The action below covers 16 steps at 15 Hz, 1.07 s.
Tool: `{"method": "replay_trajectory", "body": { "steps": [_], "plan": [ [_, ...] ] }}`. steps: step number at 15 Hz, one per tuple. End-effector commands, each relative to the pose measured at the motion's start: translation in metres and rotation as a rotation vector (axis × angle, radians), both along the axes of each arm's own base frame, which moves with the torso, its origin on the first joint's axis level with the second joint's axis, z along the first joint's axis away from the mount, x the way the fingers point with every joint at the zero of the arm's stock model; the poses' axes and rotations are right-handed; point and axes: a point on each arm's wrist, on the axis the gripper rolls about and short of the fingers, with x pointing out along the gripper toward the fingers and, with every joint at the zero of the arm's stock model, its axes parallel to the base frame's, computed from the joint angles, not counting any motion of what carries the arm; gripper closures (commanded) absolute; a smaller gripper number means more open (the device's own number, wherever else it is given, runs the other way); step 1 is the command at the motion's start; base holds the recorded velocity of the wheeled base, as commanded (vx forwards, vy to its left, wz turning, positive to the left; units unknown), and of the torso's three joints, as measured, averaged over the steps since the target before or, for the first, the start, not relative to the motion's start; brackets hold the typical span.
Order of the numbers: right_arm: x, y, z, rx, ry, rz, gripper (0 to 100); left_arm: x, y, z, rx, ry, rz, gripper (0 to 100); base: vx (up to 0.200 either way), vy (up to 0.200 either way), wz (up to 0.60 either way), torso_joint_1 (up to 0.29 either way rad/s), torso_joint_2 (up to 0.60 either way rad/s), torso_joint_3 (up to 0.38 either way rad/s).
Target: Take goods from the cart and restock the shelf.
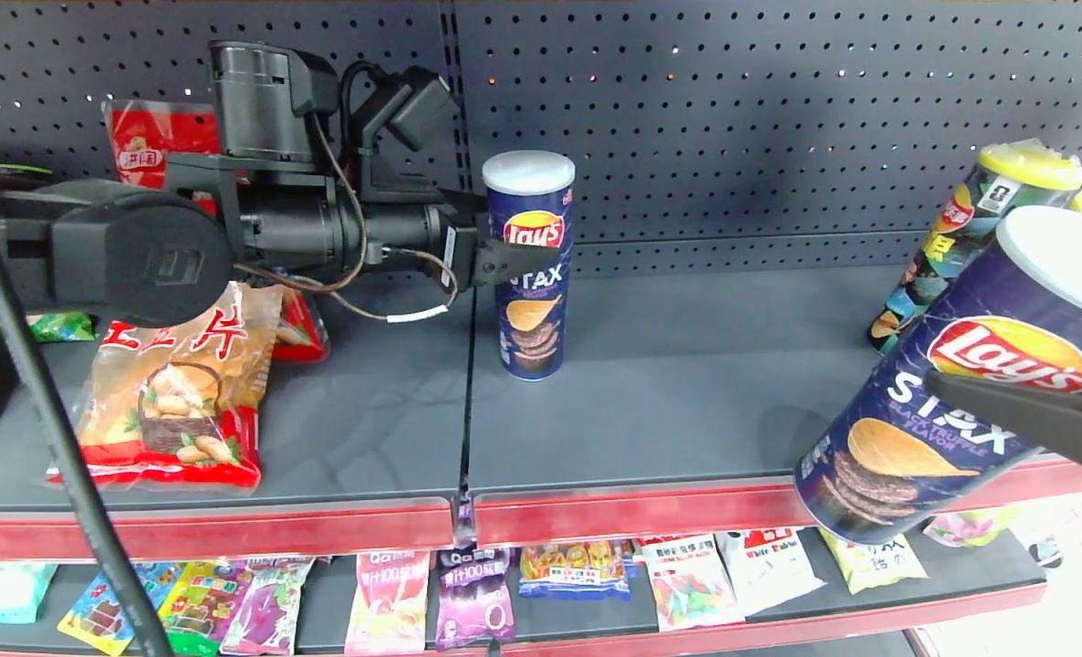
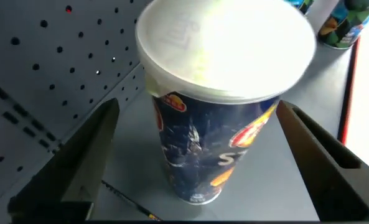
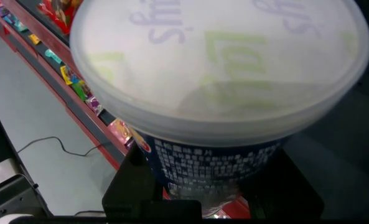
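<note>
— Where is the left arm?
— It is stretched out flat over the top shelf [image 1: 687, 392], coming in from the left. The left gripper [image 1: 495, 242] sits around the standing chip can [image 1: 529, 301].
— Is it squeezing the can?
— No. In the left wrist view the left gripper [image 2: 196, 115] is spread wide. The standing chip can [image 2: 203, 143] is upright between the fingers [image 2: 84, 162], and grey shelf shows between a finger and the can. In the head view that finger just crosses the can's front.
— And the right arm?
— It is low on the right, in front of the shelf's red edge. The right gripper [image 1: 1034, 411] is closed tight on the held chip can [image 1: 924, 411], which is tilted with its white lid up and to the right.
— What does the right wrist view show?
— The big white lid of the held chip can [image 3: 215, 68] from above. The right gripper [image 3: 203, 199] is dark under it, with snack packets [image 3: 78, 87] far below.
— Anything else on the shelf?
— A yellow-lid can [image 1: 970, 237] stands at the right. A peanut bag [image 1: 176, 392] lies at the left.
</note>
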Motion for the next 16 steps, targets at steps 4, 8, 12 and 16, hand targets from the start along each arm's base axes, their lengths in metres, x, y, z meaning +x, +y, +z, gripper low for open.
{"method": "replay_trajectory", "body": {
  "steps": [4,8,12,16],
  "plan": [
    [0.000,0.000,0.000,0.001,0.000,0.000,100,0.011,-0.006,0.000,-0.005,-0.013,-0.004,100,0.000,0.000,0.00,0.000,0.00,0.000],
    [0.000,-0.002,0.000,0.001,0.002,-0.016,100,0.005,-0.011,0.000,-0.003,-0.010,-0.024,100,0.000,0.000,0.00,0.000,0.00,0.000],
    [-0.003,-0.004,0.000,0.005,-0.006,-0.021,100,-0.041,-0.014,0.002,0.005,0.020,-0.085,100,0.000,0.000,0.00,0.000,0.00,0.000],
    [-0.002,-0.004,-0.001,0.002,-0.002,-0.021,100,-0.068,-0.022,-0.001,0.018,0.037,-0.130,100,0.000,0.000,0.00,0.000,0.00,0.000]
  ]
}}
